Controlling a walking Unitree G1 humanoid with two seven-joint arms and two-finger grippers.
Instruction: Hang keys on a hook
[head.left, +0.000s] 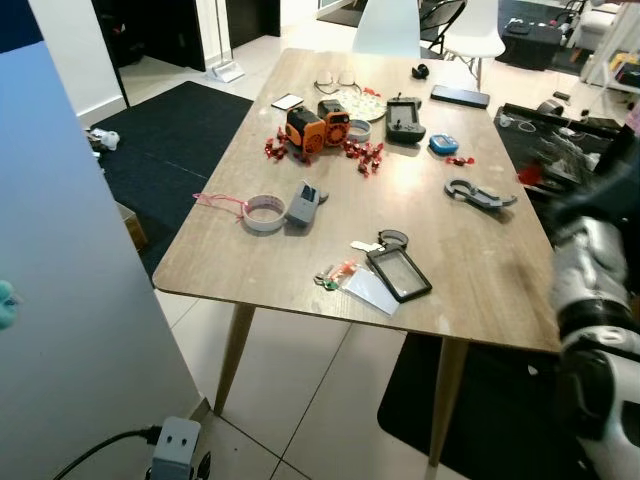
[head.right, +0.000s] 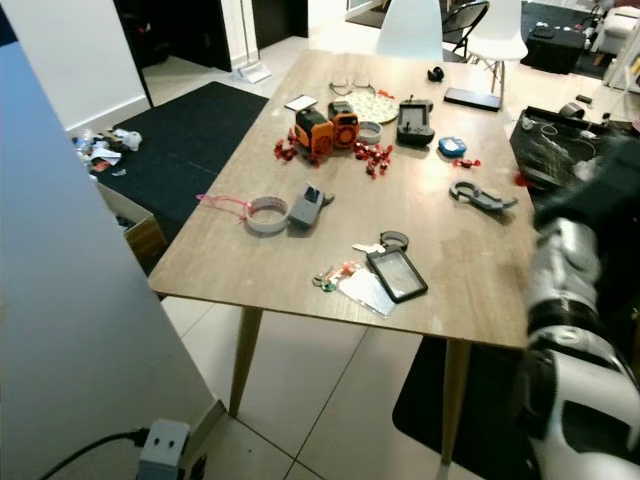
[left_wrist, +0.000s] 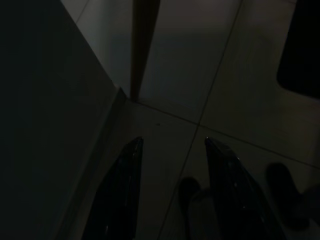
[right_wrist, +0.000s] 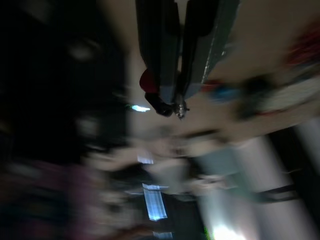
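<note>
Wood-grain laminate covers the long desk (head.left: 480, 270), which fills most of the head views and carries a loose scatter of things, probably laid out as choices for the robot. A pale blue-grey panel (head.left: 70, 300) stands at nine o'clock of the desk, near the robot, and a dark rug (head.left: 170, 140) lies on the tiled floor beyond it. The right arm (head.left: 590, 290) rises at about four o'clock of the desk's near edge, blurred, so it is likely in motion. Toward twelve o'clock sit two orange blocks (head.left: 318, 127) among small red clips (head.left: 365, 152); nearer, a roll of tape (head.left: 265, 212) lies beside a grey gadget (head.left: 304, 204), and a black-framed card holder (head.left: 399, 272) sits near the front edge. In the smeared right wrist view the right tool (right_wrist: 177, 102) has its two fingers pressed close on the keys (right_wrist: 160, 102), a small dark bunch with a red tag and a glint of metal at the tips (gripped high, presumably so the ring hangs free for a hook). A grey hook can be made out on the desk, right of centre. The left tool (left_wrist: 172, 150) hangs idle over the dark floor, fingers parted and holding nothing.
</note>
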